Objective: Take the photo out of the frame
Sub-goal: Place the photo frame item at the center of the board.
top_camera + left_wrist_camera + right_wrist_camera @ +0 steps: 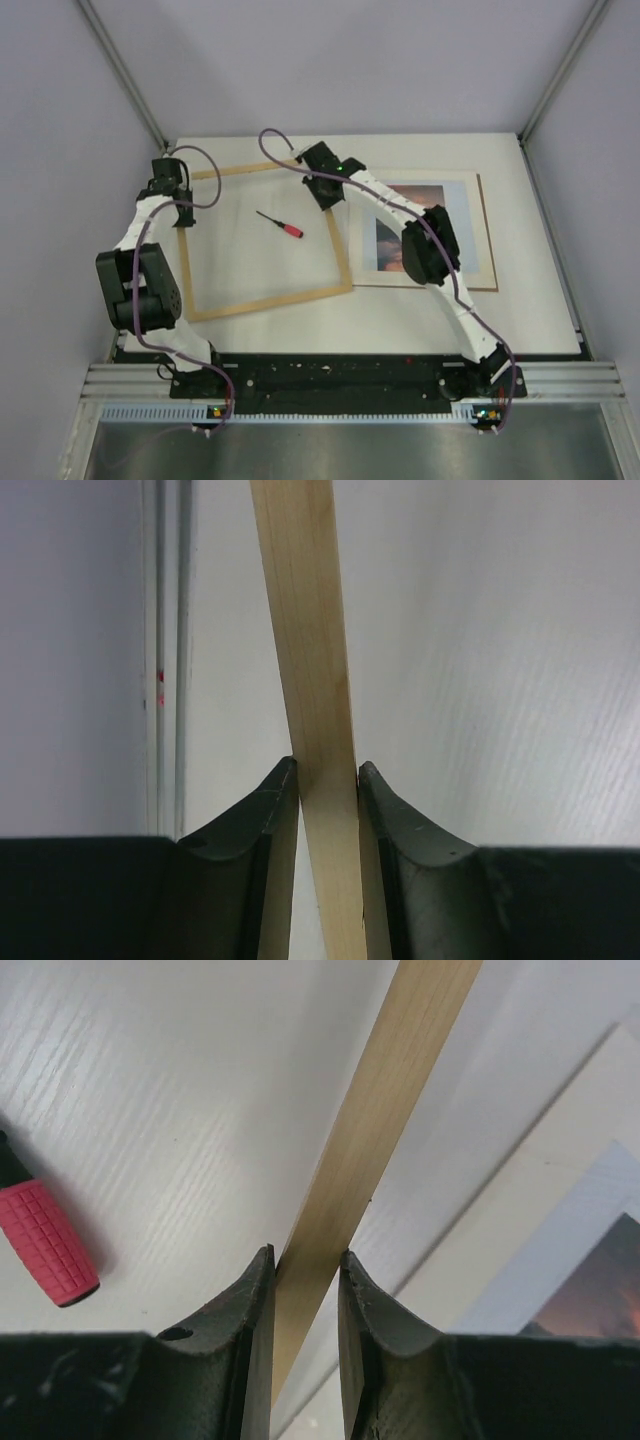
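Note:
The frame (pixel 270 300) is an empty light-wood rectangle left of centre, with bare white table showing through it. My left gripper (pixel 183 214) is shut on its left rail (pixel 310 630) near the far-left corner; both fingertips press the wood. My right gripper (pixel 325 190) is shut on the right rail (pixel 390 1090) near the far-right corner. The photo (pixel 474 240), a white sheet with an orange-and-blue print, lies to the right of the frame, partly hidden by my right arm. Its corner (pixel 600 1270) shows in the right wrist view.
A brown backing board (pixel 488 230) lies under the photo, showing along its right edge. A small screwdriver with a red handle (pixel 282 225) lies on the table inside the frame, close to my right gripper (pixel 305 1255). The left wall stands close beside my left gripper (pixel 328 770).

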`<act>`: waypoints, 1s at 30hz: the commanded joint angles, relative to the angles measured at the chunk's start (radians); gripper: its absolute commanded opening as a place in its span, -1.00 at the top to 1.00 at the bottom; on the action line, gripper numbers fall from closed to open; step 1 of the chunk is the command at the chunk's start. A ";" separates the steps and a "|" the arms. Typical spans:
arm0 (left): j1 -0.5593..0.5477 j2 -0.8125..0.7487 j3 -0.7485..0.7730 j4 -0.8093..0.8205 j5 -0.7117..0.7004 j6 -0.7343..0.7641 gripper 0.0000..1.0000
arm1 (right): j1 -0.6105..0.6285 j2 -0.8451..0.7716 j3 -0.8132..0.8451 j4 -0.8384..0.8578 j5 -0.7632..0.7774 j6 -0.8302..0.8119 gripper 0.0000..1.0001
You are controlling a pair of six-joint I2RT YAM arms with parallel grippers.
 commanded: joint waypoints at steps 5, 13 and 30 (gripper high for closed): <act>0.010 0.149 0.128 0.102 0.088 0.068 1.00 | 0.087 0.148 0.144 0.025 -0.084 0.034 1.00; 0.011 0.314 0.250 0.124 0.012 0.080 1.00 | 0.091 0.158 0.178 0.045 -0.148 0.020 0.29; 0.014 0.519 0.470 0.137 -0.133 0.142 1.00 | 0.084 -0.244 -0.092 0.021 -0.297 -0.113 -0.51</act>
